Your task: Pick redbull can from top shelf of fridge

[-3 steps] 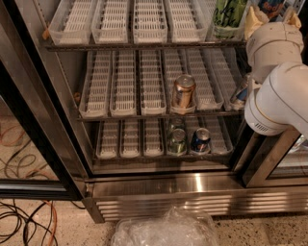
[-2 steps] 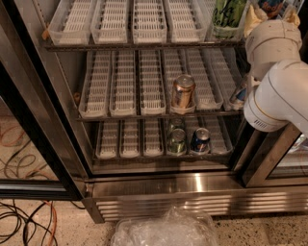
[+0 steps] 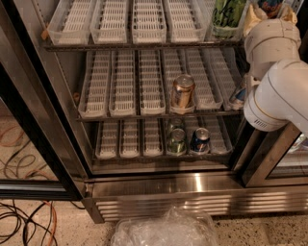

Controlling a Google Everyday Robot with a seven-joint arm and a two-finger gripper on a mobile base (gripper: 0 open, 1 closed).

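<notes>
White arm casing (image 3: pixel 284 96) partly masked the end effector (image 3: pixel 272 14) at the top shelf's (image 3: pixel 144 45) right end; I could not tell its grip state. The redbull can (image 3: pixel 268 6) apparently stood there, beside the green can (image 3: pixel 228 17): close the fingers on the redbull.

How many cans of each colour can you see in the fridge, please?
Green cans: 2
Copper can: 1
Dark blue can: 1
Blue-and-silver cans, partly behind the arm: 2
Total: 6
Gripper: partly in view; arm at right.
</notes>
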